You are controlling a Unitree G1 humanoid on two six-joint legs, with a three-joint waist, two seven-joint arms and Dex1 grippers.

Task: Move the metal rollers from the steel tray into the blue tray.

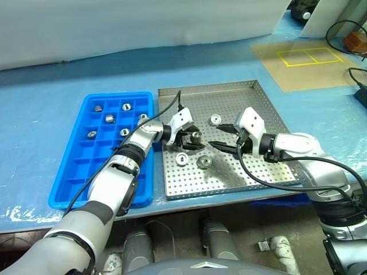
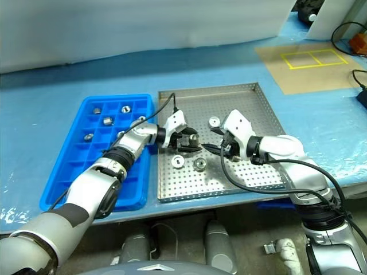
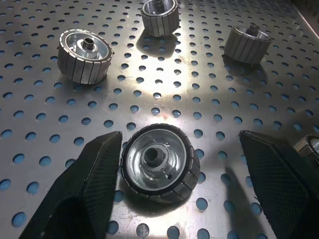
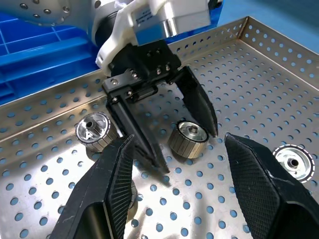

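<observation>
Your left tool [image 1: 192, 139] open astride one roller [image 1: 195, 136] on the steel tray [image 1: 261, 94], right tool [image 1: 225, 137] open at its 3 o'clock, empty, blue tray [image 1: 69, 186] at 9 o'clock.

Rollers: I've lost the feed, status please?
Left gripper open, straddling a roller on the steel tray. Right gripper open, empty. Six rollers sit in the blue tray. Nothing blocking.

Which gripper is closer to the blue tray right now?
Left. The left gripper hovers over the steel tray just past the blue tray's edge; the right gripper sits farther out, near the steel tray's middle.
</observation>
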